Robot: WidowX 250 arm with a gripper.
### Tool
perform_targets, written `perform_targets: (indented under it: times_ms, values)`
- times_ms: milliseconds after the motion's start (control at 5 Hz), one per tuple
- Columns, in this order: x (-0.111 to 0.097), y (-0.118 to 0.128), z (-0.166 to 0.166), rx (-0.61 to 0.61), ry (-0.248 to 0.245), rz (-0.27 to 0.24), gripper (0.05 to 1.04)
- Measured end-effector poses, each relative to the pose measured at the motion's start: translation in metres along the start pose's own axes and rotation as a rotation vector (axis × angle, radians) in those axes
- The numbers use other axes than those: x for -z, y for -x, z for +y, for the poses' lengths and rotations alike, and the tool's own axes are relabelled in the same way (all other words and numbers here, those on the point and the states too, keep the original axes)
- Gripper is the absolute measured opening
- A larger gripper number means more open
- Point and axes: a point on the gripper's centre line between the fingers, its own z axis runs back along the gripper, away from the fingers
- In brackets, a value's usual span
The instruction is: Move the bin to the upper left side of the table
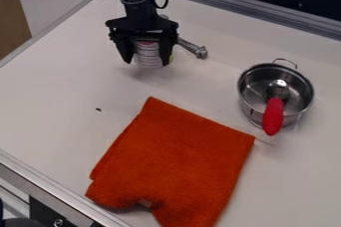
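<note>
The black gripper point(146, 61) has its fingers clamped on the ribbed tin can point(148, 52) — toward the upper left of the white table point(60, 91). An orange cloth point(180, 164) lies nearer the camera; rightward sits a steel pot point(250, 102) — a red-handled utensil point(273, 116) resting in it.

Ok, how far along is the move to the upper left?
Nearly there, it seems: the can is already toward the upper left of the table. It is in hand, clasped by the gripper. Likely left: release and withdraw, lowering first if it is lifted, which I can't tell.
</note>
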Motion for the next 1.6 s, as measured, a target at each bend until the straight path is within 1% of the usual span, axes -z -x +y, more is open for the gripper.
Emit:
perform_targets:
  times_ms: [200,400,600,800,1000,1200,1400,1600]
  values:
    - [0.001,0.012,0.011,-0.005,-0.003,0.043,0.999]
    - [-0.018,0.024,0.017,0.013,0.008,0.053,0.999]
    - [-0.032,0.036,0.024,0.016,0.038,0.094,0.999]
    - [-0.042,0.048,0.028,0.009,0.054,0.154,0.999]
    - [-0.045,0.057,0.029,-0.001,0.065,0.158,0.999]
    - [-0.046,0.065,0.021,0.046,0.062,0.114,0.999]
    - [-0.042,0.071,-0.003,0.108,0.069,0.107,0.999]
    - [-0.054,0.076,-0.019,0.139,0.106,0.103,0.999]
